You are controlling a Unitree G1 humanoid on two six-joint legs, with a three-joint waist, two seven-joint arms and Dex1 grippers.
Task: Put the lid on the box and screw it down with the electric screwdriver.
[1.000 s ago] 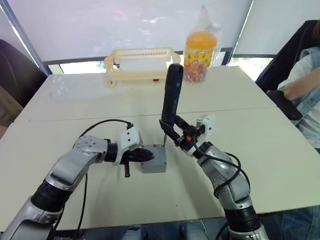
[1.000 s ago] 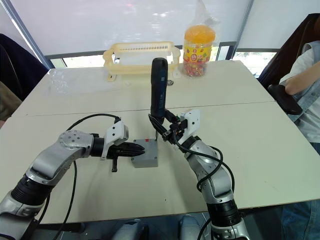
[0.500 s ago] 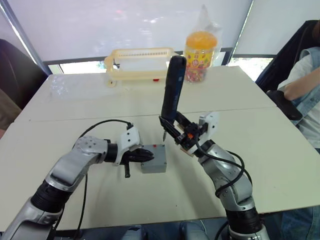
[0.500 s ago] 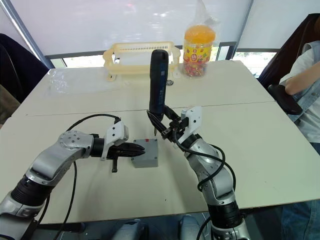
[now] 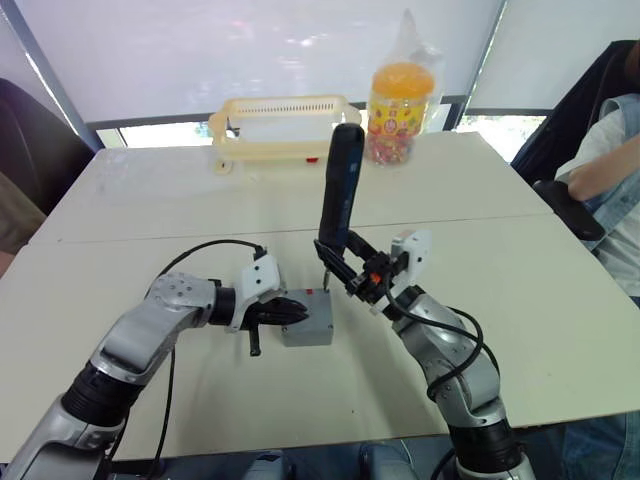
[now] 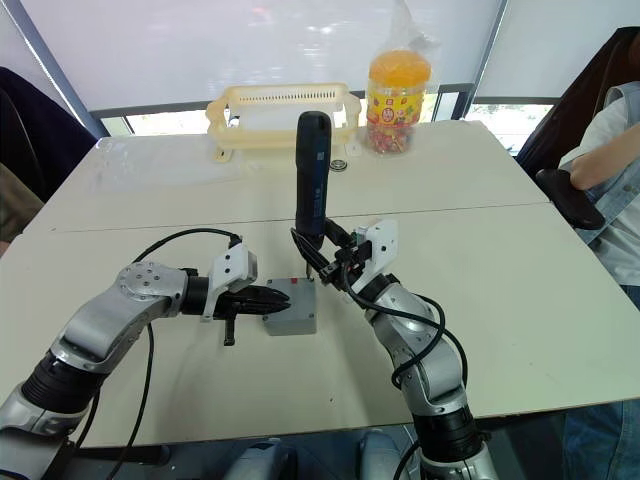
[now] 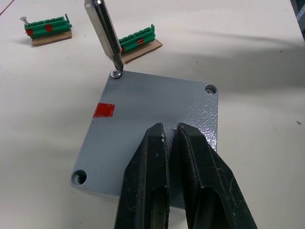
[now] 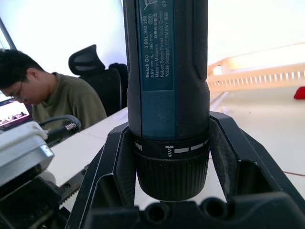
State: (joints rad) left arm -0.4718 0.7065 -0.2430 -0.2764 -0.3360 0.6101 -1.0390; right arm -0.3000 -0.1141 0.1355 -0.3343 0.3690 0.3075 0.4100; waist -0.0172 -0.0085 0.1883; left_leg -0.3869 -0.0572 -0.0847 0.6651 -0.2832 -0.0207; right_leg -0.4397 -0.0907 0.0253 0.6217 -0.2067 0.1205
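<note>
Left wrist view: the bit of the electric screwdriver point(image 5: 340, 195) is at the edge of a corner screw point(image 7: 115, 74) of the lid point(image 7: 152, 129), which lies on the box point(image 5: 308, 320) mid-table; another corner has its screw, one hole is empty. Your right gripper point(image 6: 322, 262) is clamped on the screwdriver, held nearly upright; your left gripper point(image 7: 174, 157) has its fingers nearly together, pressing flat on the lid. Watch the tilt: if you lean, the bit likely skids off and could shove the box sideways.

grey lid point(image 7: 157, 119), red mark point(image 7: 103, 110), black-and-blue electric screwdriver point(image 8: 167, 71)
</note>
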